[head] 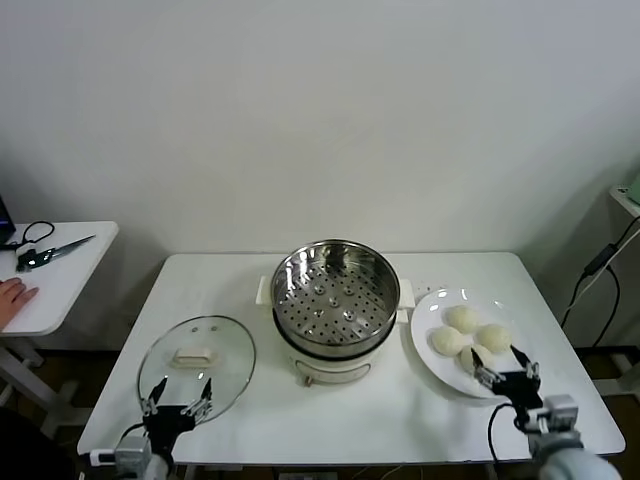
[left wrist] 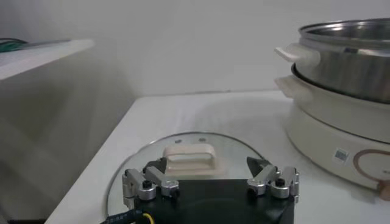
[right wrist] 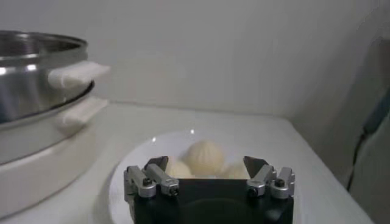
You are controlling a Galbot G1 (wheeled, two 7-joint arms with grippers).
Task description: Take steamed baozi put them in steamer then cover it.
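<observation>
Either side of the steamer (head: 336,300), left end effector (head: 177,396) open over cover (head: 197,362), right end effector (head: 505,368) open by baozi (head: 470,332).

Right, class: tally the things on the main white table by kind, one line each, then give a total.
Steamed baozi: 4
Steamer: 1
Cover: 1
White plate: 1
Total: 7
</observation>
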